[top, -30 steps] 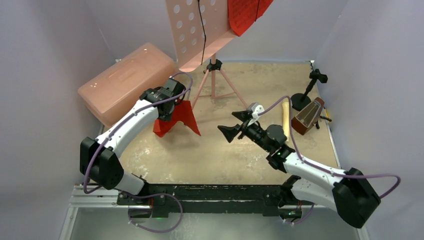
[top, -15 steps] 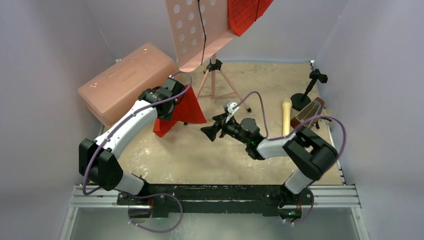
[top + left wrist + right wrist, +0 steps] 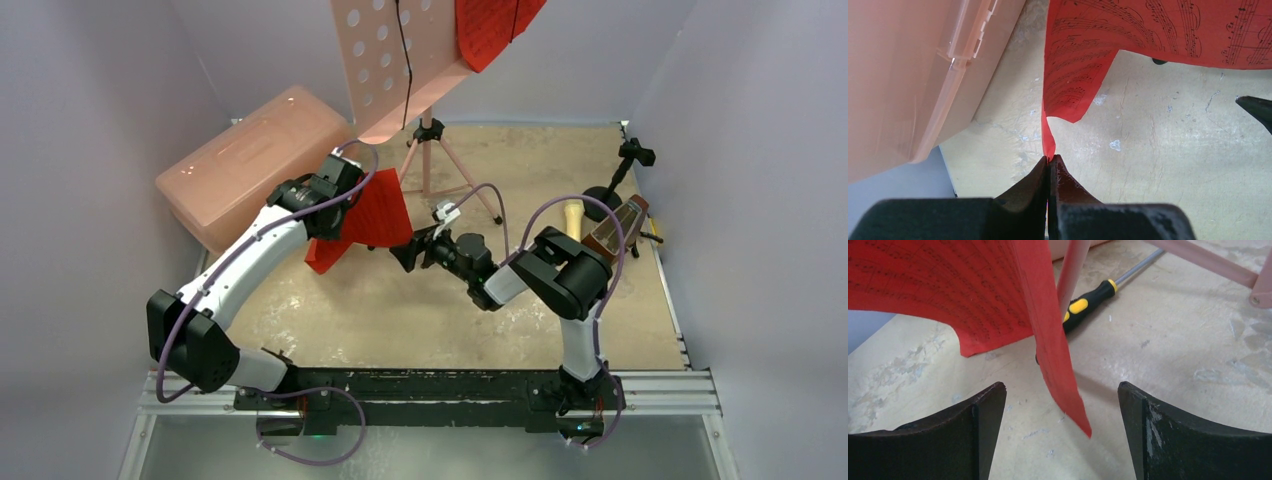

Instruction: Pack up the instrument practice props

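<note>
Fingers of the left arm are covered first, as seen from the left wrist. The left fingers (image 3: 1033, 192) are pressed together on the bottom corner of a red music sheet (image 3: 1158, 30), which is held above the table (image 3: 1148, 165) and spreads upward and to the right. A pink box (image 3: 908, 75) with its lid on is seen at the left, on the table. One dark fingertip of the other arm is visible at the right edge.

From the right wrist, the right fingers (image 3: 975, 435) are seen spread wide apart. The hanging edge of the red music sheet (image 3: 1048, 340) is located between them and is touched by neither. Behind the sheet, a screwdriver (image 3: 1090, 297) is laid on the table (image 3: 1173, 355), beside a pink leg of the music stand (image 3: 1073, 265).

From the top camera, the red music sheet (image 3: 378, 212) is held up between the two arms, just in front of the music stand (image 3: 428, 165) and to the right of the pink box (image 3: 250, 165). The right fingers are pointed at its lower right corner. A second red sheet (image 3: 490, 30) is carried on the stand's perforated desk. The microphone (image 3: 572, 212) and the metronome (image 3: 618, 228) are placed on the table at the far right, partly covered by the right arm. A small black stand (image 3: 625, 165) is set behind them.
</note>
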`<state>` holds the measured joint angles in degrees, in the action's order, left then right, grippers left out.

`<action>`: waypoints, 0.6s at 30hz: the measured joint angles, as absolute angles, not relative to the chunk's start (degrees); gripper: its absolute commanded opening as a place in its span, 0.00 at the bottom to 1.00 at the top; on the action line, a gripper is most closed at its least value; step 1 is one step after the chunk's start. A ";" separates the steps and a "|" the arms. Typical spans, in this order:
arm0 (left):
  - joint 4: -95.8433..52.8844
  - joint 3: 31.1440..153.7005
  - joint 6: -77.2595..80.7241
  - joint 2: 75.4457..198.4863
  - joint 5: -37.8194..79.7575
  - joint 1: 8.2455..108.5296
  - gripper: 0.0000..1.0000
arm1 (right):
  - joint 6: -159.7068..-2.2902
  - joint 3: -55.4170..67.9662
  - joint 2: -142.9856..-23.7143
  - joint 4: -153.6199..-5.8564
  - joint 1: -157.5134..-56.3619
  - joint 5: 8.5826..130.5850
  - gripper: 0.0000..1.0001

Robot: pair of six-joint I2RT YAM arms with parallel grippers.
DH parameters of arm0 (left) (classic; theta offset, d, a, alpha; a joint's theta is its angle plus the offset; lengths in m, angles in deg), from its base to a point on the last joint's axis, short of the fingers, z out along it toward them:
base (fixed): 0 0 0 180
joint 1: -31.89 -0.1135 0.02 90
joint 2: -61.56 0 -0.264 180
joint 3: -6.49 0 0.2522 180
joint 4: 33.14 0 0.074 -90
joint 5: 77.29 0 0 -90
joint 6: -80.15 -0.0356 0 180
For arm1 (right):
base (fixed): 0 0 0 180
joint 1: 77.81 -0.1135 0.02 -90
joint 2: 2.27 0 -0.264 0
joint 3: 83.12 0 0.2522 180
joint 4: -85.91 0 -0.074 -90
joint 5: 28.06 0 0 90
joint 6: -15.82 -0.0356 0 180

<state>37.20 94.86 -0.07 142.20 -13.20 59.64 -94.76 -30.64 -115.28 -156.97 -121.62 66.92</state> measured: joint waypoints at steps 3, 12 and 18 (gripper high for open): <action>37.16 94.69 -0.07 142.09 -13.07 59.64 0.00 | -94.78 -28.52 -117.01 -157.52 -121.62 67.26 0.65; 37.99 94.75 -0.02 142.07 -12.68 59.64 0.00 | -95.20 -27.69 -116.99 -158.46 -121.56 70.78 0.07; 42.42 98.58 -0.02 141.13 -10.78 59.64 0.00 | -94.48 -28.15 -109.20 -152.38 -121.58 74.13 0.00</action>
